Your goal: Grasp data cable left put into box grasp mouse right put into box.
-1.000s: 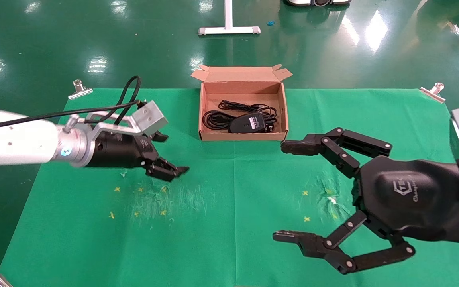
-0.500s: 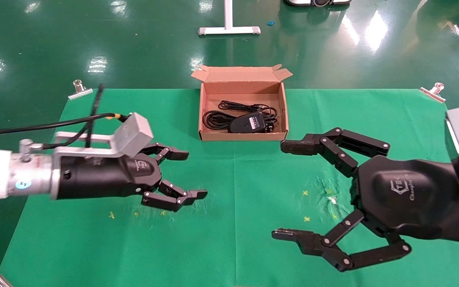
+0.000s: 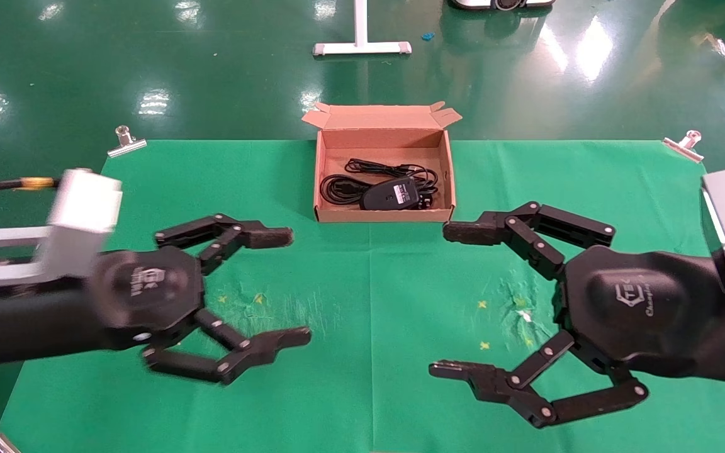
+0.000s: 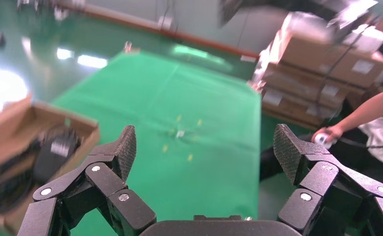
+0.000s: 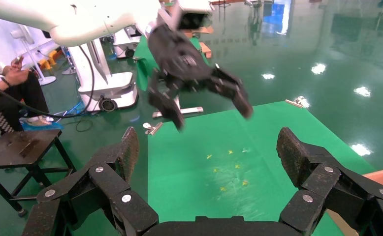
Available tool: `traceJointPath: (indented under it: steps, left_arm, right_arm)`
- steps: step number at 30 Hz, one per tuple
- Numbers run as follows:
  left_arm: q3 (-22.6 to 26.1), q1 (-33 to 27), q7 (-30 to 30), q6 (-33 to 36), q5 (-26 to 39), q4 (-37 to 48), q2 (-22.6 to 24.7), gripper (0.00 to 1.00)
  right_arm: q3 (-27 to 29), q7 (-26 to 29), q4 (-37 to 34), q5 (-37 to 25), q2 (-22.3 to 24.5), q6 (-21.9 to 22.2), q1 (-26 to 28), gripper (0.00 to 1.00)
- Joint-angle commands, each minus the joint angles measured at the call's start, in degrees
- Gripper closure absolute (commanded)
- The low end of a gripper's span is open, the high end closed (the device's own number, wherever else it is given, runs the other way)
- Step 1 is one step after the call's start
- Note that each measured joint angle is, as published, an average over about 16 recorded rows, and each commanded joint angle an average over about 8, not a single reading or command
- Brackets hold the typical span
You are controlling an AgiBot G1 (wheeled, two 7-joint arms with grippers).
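Swung back and rolled flat, left gripper point(image 3: 271, 286) spread empty beside the box point(image 3: 383, 216), already holding mouse point(image 3: 389, 194) and data cable point(image 3: 339, 188); right gripper point(image 3: 454, 301) likewise agape.

Black linked jaws, silver screws, grey wrist boxes point(image 3: 85, 201).

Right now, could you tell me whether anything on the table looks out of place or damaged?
Only the green cloth: scuffed pale patches near its yellow marks. The mouse and data cable lie inside the box.

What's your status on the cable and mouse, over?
Left gripper and right gripper open, empty, above green cloth. Thick black coiled data cable and black oval mouse inside brown cardboard box. Nothing obstructing.
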Motion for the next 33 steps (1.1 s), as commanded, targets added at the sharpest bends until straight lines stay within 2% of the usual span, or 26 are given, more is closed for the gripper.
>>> traceJointPath:
  steps: [1,6,10,33]
  left_arm:
    - [-2.27,1.78,1.84,1.49,-3.19,-0.84,-1.06,0.00]
    - [-5.99,4.66,4.64,3.90,-8.54,-2.20,-2.77,0.00]
    - [-7.26,5.66,5.35,4.74,-10.46,-2.68,-3.36,0.00]
    - [-5.72,4.49,4.50,3.74,-8.11,-2.09,-2.69,0.00]
  right_arm:
    - [-0.01,0.00,0.00,0.00,0.00,0.01,0.00,0.00]
    - [-0.01,-0.02,-0.01,0.04,0.02,-0.02,-0.01,0.00]
    - [-0.01,-0.02,-0.02,0.06,0.04,-0.03,-0.02,0.00]
    - [-0.02,-0.02,-0.02,0.02,0.02,0.04,0.00,0.00]
